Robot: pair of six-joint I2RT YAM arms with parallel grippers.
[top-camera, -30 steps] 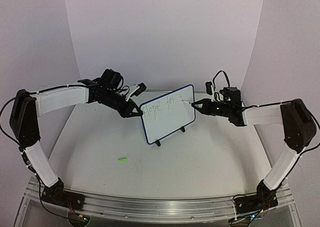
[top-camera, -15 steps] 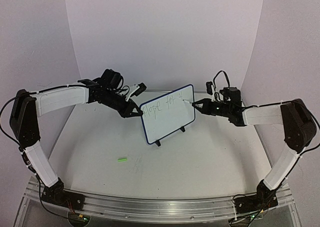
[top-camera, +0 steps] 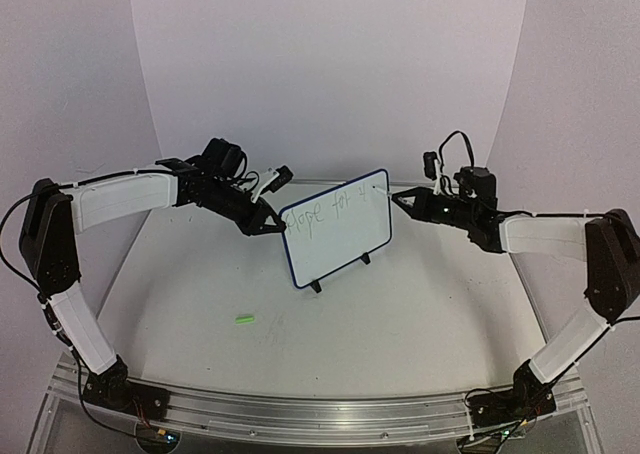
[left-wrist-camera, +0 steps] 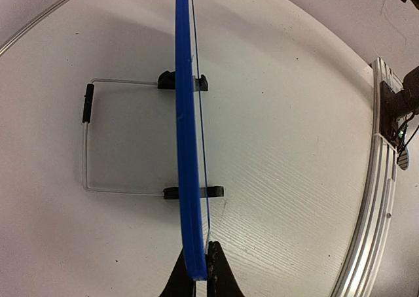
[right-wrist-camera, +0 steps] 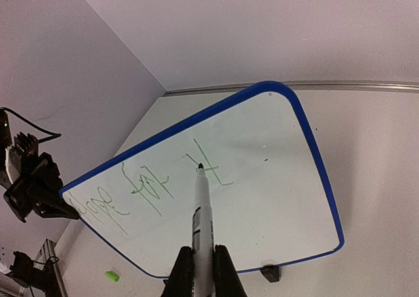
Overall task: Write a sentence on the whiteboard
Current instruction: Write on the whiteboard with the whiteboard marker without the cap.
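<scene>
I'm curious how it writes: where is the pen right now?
In the right wrist view the pen is clamped in the right gripper, its tip aimed at the rightmost strokes on the whiteboard; from above, over the upper right part of the board.

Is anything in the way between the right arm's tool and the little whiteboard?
Nothing visible. The right tool holds a marker pointed at the whiteboard, and only open air lies between the tool and the writing face.
</scene>
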